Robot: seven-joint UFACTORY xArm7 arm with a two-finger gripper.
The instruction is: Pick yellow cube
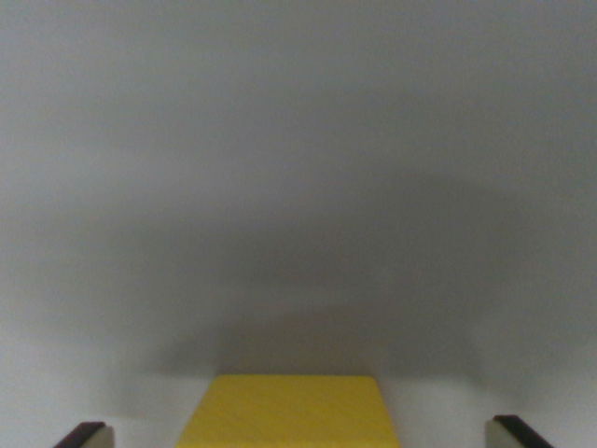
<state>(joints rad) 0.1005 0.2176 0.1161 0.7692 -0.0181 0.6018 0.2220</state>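
Down at the wrist view's left corner, one dark fingertip pokes into frame, clear of the cube. Moving across, the cube sits dead centre between the tips, yellow top facing up, resting on the grey surface, with a soft shadow just beyond it. Over on the right, the other fingertip stands well off too. The claw is spread wide, gripping nothing.
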